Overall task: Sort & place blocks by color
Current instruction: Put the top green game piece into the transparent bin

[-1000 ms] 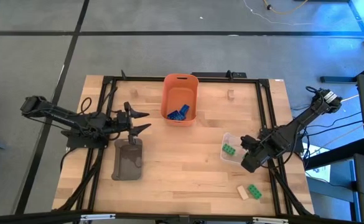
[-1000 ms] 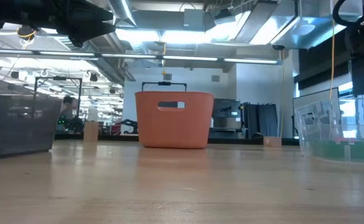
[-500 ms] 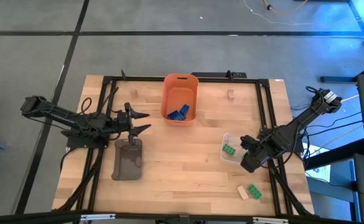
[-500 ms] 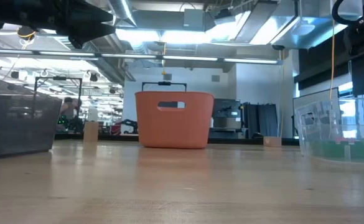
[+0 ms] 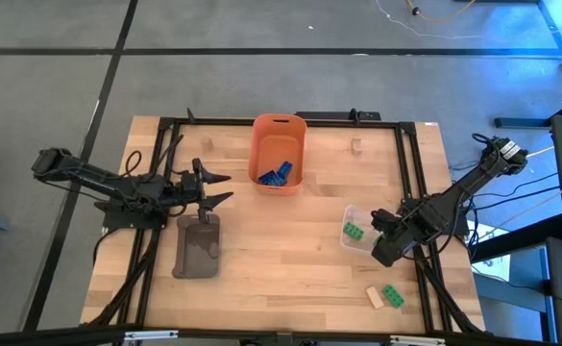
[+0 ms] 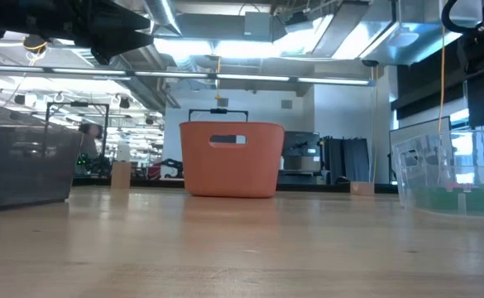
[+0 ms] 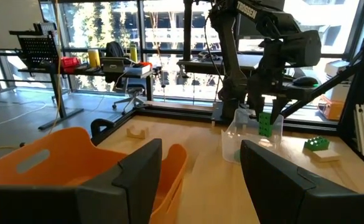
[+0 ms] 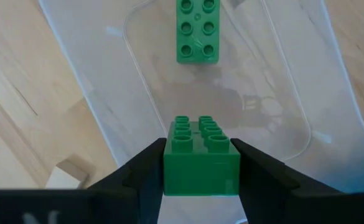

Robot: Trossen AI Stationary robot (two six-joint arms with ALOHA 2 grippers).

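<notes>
Nothing is seen to have moved over the last second: both arms and every block sit as they did before, so the moment is best read as a pause just ahead of a release. The right gripper (image 8: 201,163) is held over the clear bin (image 5: 356,213) at the right side of the table (image 5: 290,259), its fingers closed narrowly on a green block (image 8: 201,158), which is carried above the bin's floor. One green block already in the bin (image 8: 197,30) is seen lying flat there. Since the held block hangs directly over its bin, the next step is judged to be an opening of the fingers so that it drops beside its match. The left gripper (image 5: 215,187) waits at the left side, high over the table beside the grey tray (image 5: 197,247) and the orange bin (image 5: 279,152), with its fingers spread wide and nothing between them. Blue blocks (image 5: 275,174) are lying in the orange bin. Left to be sorted are a loose green block (image 5: 393,295) and a tan block (image 5: 375,298) near the table's front right edge, and two more tan blocks (image 5: 355,146) near the back.
</notes>
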